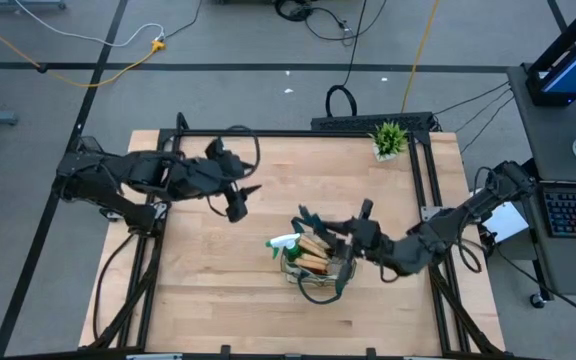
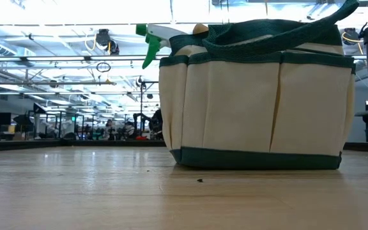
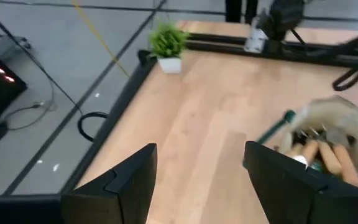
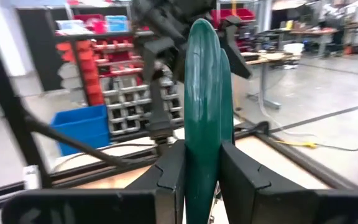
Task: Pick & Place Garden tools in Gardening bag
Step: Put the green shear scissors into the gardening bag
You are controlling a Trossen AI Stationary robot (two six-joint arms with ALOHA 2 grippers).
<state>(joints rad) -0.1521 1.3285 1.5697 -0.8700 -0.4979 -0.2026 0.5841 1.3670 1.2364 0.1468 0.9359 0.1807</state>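
the gardening bag (image 1: 318,262) sits right of the table's middle, a green spray bottle (image 1: 281,242) and wooden-handled tools (image 1: 313,252) already inside. the right gripper (image 4: 202,163) is right at the bag, pinching one dark green loop handle (image 4: 202,93) upright between its fingers. the left gripper (image 1: 238,202) hovers well apart over the table's left half, fingers spread and holding nothing. no loose tool shows on the wood, so the right arm looks the one to act.
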